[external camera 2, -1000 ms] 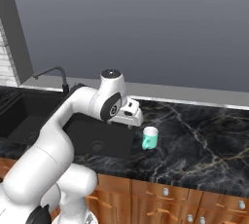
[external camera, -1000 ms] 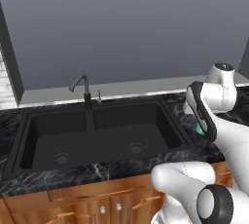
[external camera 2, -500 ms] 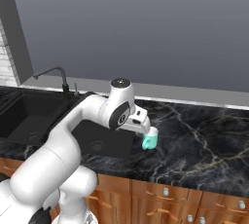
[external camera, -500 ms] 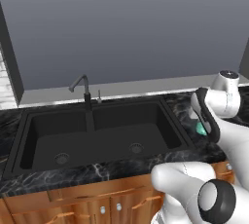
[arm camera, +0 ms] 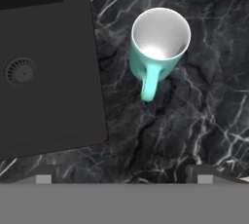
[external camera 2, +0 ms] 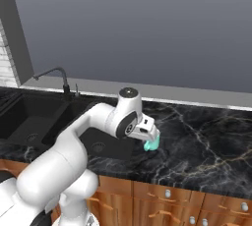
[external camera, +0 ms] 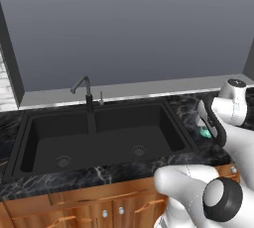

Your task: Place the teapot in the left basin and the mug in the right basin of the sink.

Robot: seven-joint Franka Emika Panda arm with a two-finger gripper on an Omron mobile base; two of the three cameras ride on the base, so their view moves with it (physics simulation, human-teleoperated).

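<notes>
The claw (arm camera: 124, 179) hangs wide open above the upright mug (arm camera: 158, 47), which stands on the marble counter (arm camera: 194, 121) beside the right basin (arm camera: 44, 62), ready for a top-down grasp.

Over the last second the arm has swung to the right, away from the sink (external camera: 99, 138) and out over the tabletop (external camera 2: 206, 136). In the left base view its wrist, which stood nearer the right basin (external camera: 139, 133) before, now sits at the picture's right edge. In the right base view the hand has come down from just beside the mug (arm camera: 158, 47) to directly over it, covering most of the cup. The pincer (arm camera: 124, 179) now hangs above the upright mug, jaws spread wide and apart from it.
</notes>
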